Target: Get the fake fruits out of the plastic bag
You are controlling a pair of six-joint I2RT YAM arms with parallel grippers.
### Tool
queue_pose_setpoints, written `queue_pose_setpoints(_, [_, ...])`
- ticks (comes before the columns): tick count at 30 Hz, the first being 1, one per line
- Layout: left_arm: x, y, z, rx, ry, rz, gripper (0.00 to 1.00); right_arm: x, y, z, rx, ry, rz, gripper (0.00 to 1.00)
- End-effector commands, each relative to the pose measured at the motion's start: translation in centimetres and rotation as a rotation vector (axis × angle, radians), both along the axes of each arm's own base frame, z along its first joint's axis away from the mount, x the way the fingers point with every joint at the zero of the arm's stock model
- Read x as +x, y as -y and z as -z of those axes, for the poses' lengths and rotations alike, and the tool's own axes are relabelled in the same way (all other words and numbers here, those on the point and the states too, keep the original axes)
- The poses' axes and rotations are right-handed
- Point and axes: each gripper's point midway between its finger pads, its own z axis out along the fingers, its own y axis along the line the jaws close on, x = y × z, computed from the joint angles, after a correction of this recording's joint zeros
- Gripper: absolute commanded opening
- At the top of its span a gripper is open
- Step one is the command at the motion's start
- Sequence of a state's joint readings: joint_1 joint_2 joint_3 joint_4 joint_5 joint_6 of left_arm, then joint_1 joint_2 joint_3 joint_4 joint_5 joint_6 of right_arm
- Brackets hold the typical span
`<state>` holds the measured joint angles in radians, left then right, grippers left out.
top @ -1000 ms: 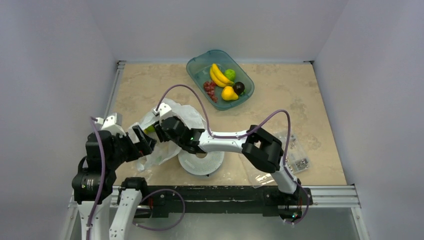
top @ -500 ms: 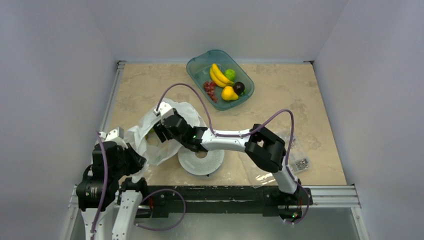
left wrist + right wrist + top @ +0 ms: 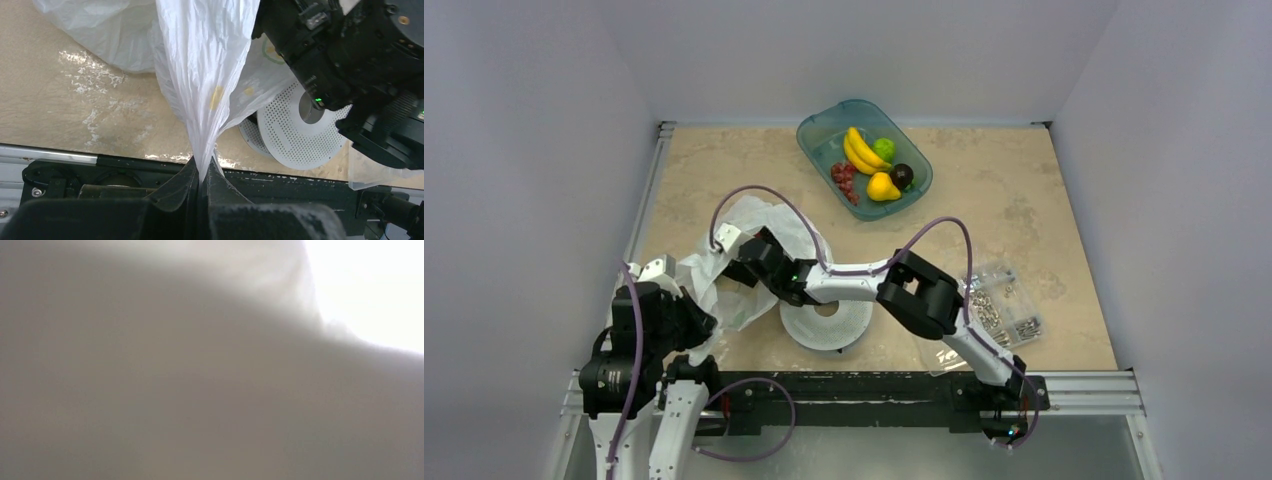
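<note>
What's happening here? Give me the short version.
The left tool is shut on a bunched fold of the thin white crinkly plastic bag by the near edge of the table. The right tool sits inside the bag's mouth, its tips hidden. Several glossy plastic fruits lie in the teal plastic tray.

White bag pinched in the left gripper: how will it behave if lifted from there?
Probably floppy: the plastic bag bunches into a narrow creased strand where the left gripper pinches it. Likely very light: the film looks thin and translucent. Lifted there, it would probably sag and drape rather than hold shape.
</note>
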<state>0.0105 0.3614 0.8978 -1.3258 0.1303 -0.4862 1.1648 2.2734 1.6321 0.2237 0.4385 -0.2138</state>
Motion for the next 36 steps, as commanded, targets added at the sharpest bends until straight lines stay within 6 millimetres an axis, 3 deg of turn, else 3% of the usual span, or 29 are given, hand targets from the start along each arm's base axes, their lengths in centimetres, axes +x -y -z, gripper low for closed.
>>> queue_pose_setpoints(1, [0.3,0.3,-0.3,-0.001,0.032,0.031,0.0,2.8,-1.3,-2.5,-0.009,0.159,0.059,0.9])
queue_pose_setpoints(5, [0.3,0.3,-0.3,0.0,0.038,0.032,0.0,3.7,-1.4,-1.9,-0.019,0.2,0.104,0.76])
queue_pose_setpoints(9, [0.3,0.3,-0.3,0.001,0.039,0.03,0.0,3.0,-2.1,-2.6,0.033,0.185,0.053,0.46])
queue_pose_setpoints(12, [0.4,0.2,-0.2,0.001,0.035,0.02,0.0,2.0,-2.4,-3.8,0.092,0.152,0.007,0.25])
queue_pose_setpoints(16, [0.4,0.2,-0.2,0.001,0.036,0.017,0.0,0.5,-2.0,-6.1,0.185,0.102,-0.031,0.13])
queue_pose_setpoints(23, [0.3,0.0,-0.3,0.001,0.044,0.004,0.0,-2.1,-0.7,-8.8,0.299,-0.004,-0.075,0.0])
queue_pose_setpoints(30, [0.3,-0.2,-0.2,-0.008,0.031,-0.037,0.0,-9.4,-1.2,-11.6,0.411,-0.295,-0.332,0.0])
queue_pose_setpoints(33, [0.3,-0.5,-0.2,-0.008,0.032,-0.062,0.0,-11.5,0.5,-14.0,0.478,-0.392,-0.361,0.0])
queue_pose_setpoints(36, [0.8,-0.1,-0.4,-0.037,0.062,-0.067,0.0,-11.1,3.0,-16.5,0.482,-0.408,-0.305,0.0])
